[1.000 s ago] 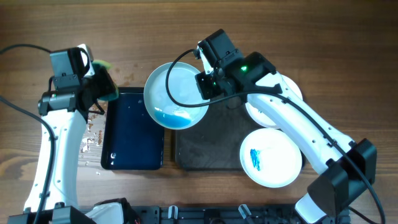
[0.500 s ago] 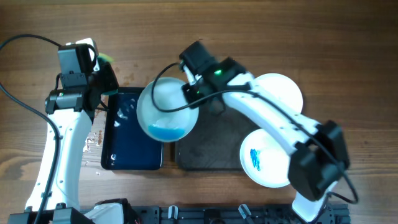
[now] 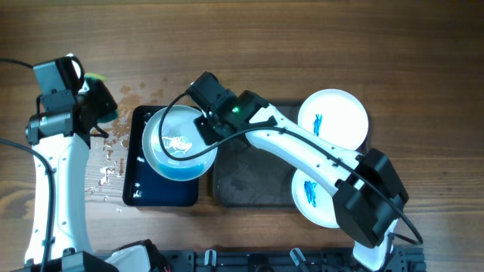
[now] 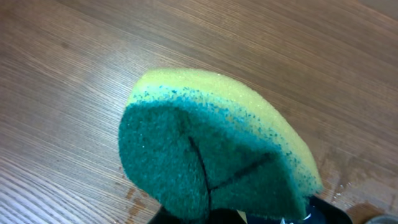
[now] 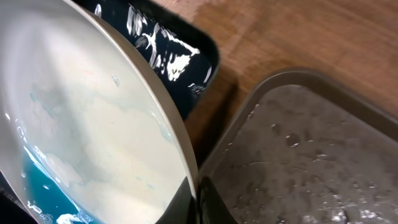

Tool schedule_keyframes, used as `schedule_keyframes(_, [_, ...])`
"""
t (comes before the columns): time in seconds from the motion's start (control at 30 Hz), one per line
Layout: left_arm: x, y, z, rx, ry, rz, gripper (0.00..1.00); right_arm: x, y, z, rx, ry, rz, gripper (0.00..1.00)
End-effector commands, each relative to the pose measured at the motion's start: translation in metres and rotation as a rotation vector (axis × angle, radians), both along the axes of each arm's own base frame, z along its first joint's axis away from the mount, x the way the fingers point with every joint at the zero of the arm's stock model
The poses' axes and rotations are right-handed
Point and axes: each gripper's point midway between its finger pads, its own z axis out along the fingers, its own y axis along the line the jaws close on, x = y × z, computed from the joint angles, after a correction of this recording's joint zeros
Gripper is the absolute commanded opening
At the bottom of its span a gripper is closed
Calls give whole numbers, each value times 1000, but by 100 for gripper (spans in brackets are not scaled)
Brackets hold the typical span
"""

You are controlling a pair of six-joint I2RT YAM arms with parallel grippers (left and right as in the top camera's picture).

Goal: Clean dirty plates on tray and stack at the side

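Right gripper [image 3: 206, 125] pinches the rim of a wet plate [image 3: 170, 155], tilted over the dark blue basin [image 3: 162, 195], close by the tray [image 3: 249, 177]'s left rim. The tray's middle lies bare; two smeared plates [image 3: 333, 117] [image 3: 321, 200] sit at its right end. Left gripper [image 3: 100, 106] clamps a sponge [image 4: 211, 149] over open table [image 3: 302, 45], left of the basin.

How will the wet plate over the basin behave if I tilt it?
Probably slippery: the plate looks wet, held only at its rim by the right tool. Its pooled blue water would likely spill into the basin. It seems rigid.
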Motion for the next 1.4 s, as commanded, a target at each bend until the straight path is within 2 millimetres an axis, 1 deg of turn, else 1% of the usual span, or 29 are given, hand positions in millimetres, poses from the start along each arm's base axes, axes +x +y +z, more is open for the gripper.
schedule_keyframes(0.0, [5,-12,21,2,-54,-42,4,26,-6,15,-52,-131,-57,5])
schedule_keyframes(0.1, [6,-15,21,-11,-56,-53,4,41,-13,26,-116,-237,-58,5])
schedule_keyframes(0.17, [5,-16,20,-14,-52,-55,4,46,-11,35,-135,-294,-47,5])
schedule_keyframes(0.27, [5,-16,20,-14,-51,-55,4,45,1,47,-153,-381,-33,5])
schedule_keyframes(0.37, [5,-16,20,-14,-50,-55,4,38,16,58,-187,-479,8,5])
schedule_keyframes(0.43, [5,-16,20,-14,-50,-55,4,33,24,69,-234,-566,22,5])
schedule_keyframes(0.47, [5,-16,20,-15,-50,-55,4,28,28,78,-273,-636,19,5])
schedule_keyframes(0.53, [5,-16,20,-14,-50,-55,4,24,31,87,-312,-700,21,4])
schedule_keyframes(0.6, [5,-16,20,-15,-50,-55,4,25,28,97,-343,-758,-16,4])
schedule_keyframes(0.8, [4,-16,19,-15,-46,-55,4,32,18,113,-385,-836,-99,4])
schedule_keyframes(0.93, [3,-16,19,-16,-43,-55,4,33,15,116,-398,-855,-116,4])
schedule_keyframes(1.03, [3,-16,19,-16,-43,-55,4,38,10,128,-423,-906,-163,4])
schedule_keyframes(1.2, [2,-16,18,-18,-36,-55,4,42,16,143,-446,-969,-141,4])
schedule_keyframes(1.27, [2,-16,17,-18,-35,-55,4,39,19,148,-455,-989,-135,4])
schedule_keyframes(1.37, [1,-16,17,-19,-32,-55,4,38,19,148,-457,-990,-134,4])
